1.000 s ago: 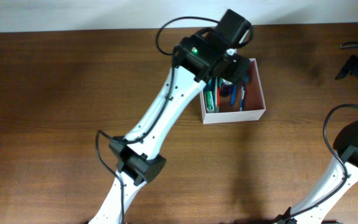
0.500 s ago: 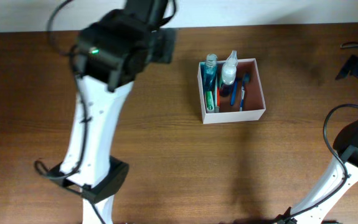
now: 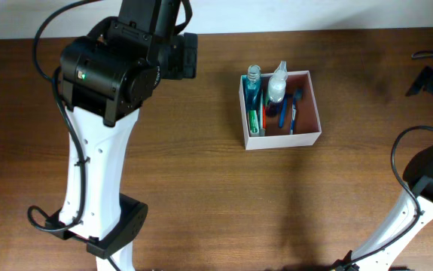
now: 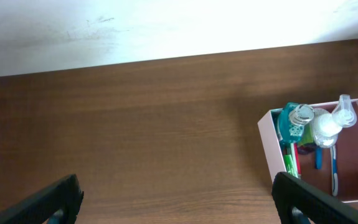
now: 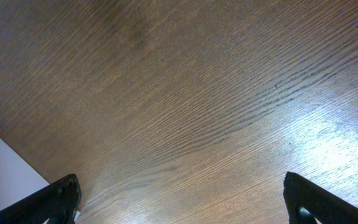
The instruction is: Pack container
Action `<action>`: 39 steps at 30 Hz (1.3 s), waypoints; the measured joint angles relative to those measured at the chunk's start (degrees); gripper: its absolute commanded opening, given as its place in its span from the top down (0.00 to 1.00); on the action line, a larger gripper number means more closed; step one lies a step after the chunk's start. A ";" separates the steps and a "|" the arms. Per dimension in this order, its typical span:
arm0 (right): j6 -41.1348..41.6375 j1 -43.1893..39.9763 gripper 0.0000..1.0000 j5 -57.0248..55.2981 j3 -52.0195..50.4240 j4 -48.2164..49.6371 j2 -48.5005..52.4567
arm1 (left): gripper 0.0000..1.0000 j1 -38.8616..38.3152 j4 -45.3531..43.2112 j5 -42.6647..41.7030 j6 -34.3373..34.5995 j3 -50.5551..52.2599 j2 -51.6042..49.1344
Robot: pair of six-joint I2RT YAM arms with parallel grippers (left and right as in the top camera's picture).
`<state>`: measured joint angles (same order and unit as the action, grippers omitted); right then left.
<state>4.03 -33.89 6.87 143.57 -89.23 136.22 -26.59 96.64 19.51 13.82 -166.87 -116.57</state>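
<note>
Left arm (image 3: 99, 150), white links with a black wrist housing, is hovering over the far-left part of the brown wood-grain desk (image 3: 201, 196), well apart from the box. In the left wrist view the left jaws are standing spread wide and released. Only the black fingertips (image 4: 57, 199) are showing at the bottom corners, with bare desk between them and nothing gripped.

The container (image 3: 305, 139), a square lidless cardboard box with white outer walls and a pinkish-brown inside, is sitting right of centre toward the far edge. It is holding a clear bottle of blue liquid (image 3: 254, 81) and a clear white-topped bottle (image 3: 277, 86), both upright at the far wall. A green tube (image 3: 253, 120) is lying along the left wall, and blue toothbrushes (image 3: 283, 111) are lying beside it.

Right arm (image 3: 410, 214) is parking at the near-right corner. The right jaws are likewise released, framing only wood.

Judgement: the placing step is looking finished and the left arm is standing clear. No unpacked item is showing in these views. The next move is calling for either locating another toiletry or parking the arm.
</note>
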 measured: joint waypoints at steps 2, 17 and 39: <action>-0.02 0.00 0.01 -0.02 0.00 0.00 0.00 | 0.00 0.00 0.00 0.00 0.15 0.00 0.02; 0.02 0.00 0.01 0.00 0.00 0.00 0.00 | 0.01 0.00 -0.09 0.70 -0.39 0.26 0.02; 0.02 0.00 0.01 -0.20 0.00 -0.02 0.00 | 0.01 12.55 -69.48 -16.00 -14.78 94.97 42.47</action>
<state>4.05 -33.89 6.68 143.57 -89.25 136.22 -14.04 27.16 3.51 -0.95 -71.90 -74.11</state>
